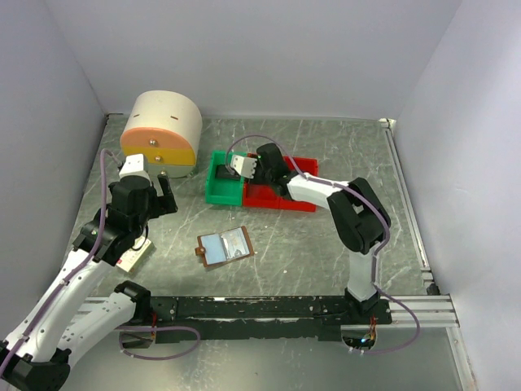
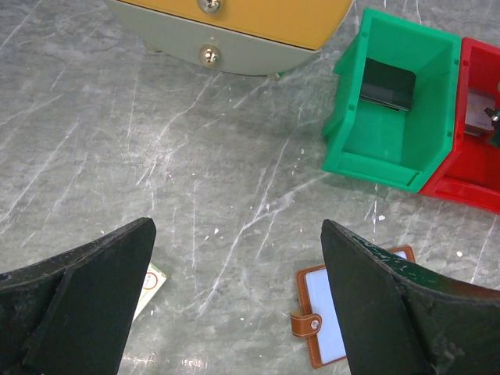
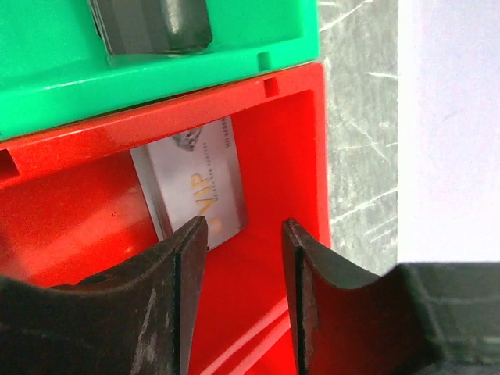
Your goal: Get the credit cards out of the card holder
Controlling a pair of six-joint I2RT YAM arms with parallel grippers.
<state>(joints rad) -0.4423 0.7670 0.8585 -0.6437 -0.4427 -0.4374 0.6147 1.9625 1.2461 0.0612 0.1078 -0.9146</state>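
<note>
Card holder (image 2: 316,312) partly behind left gripper (image 2: 238,226), just above bottom edge (wrist view).

White arms (image 1: 69,297), purple cables (image 1: 254,137), black left claw (image 2: 237,234)

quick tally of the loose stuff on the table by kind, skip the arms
bins: 3, green bin and two red bins
cards: 2, dark card in the green one, silver card in a red one
card holder: 1
white box: 1
drawer unit: 1
total: 8
</note>
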